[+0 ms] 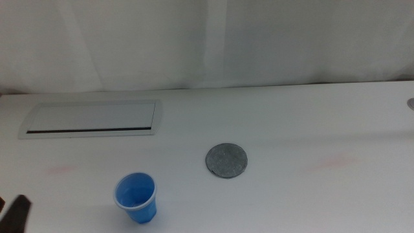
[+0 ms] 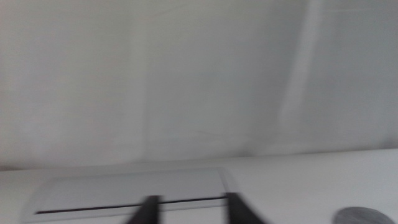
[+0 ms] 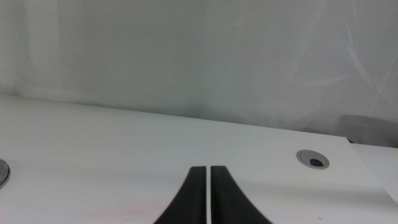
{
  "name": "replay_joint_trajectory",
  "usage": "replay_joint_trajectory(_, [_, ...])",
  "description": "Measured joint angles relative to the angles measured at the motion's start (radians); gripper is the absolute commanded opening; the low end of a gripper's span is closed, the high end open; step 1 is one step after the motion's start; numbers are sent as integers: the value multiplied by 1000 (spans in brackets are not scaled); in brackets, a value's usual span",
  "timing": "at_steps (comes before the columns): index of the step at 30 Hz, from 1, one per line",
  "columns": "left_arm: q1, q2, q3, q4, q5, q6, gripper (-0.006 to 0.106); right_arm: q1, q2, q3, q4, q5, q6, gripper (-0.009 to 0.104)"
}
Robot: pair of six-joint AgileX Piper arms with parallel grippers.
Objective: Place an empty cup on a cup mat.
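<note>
Risk comes first: the small bright blue plastic cup [image 1: 136, 197] looks light and tapers toward its base, so a jaw brushing its side would likely tip it or push it across the white bench [image 1: 291, 123] before any grip is made, and squeezing the thin wall hard could buckle it. It stands upright near the front of the bench, left of centre, with a paler rolled rim and nothing visible inside. The flat round mottled grey cup mat [image 1: 226, 160] lies to its right and a little farther back, near but apart from it; being only slightly wider than the rim, it leaves little margin for an off-centre set-down. The left gripper [image 2: 188, 210] shows its jaws parted with nothing between them, its tip dark at the near left corner in the middle view. The right gripper [image 3: 208, 193] waits with jaws closed together, empty, out of the middle view. A long white rectangular panel with a dark slot [image 1: 90, 119] sits at the far left.
</note>
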Motion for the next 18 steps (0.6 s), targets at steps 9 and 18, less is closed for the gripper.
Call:
replay_joint_trajectory(9, [-79, 0, 0, -18, -4, -31, 89, 0, 0, 0, 0, 0, 0, -3])
replay_joint_trajectory(18, [-79, 0, -8, -19, 1, -58, 89, 0, 0, 0, 0, 0, 2, -3])
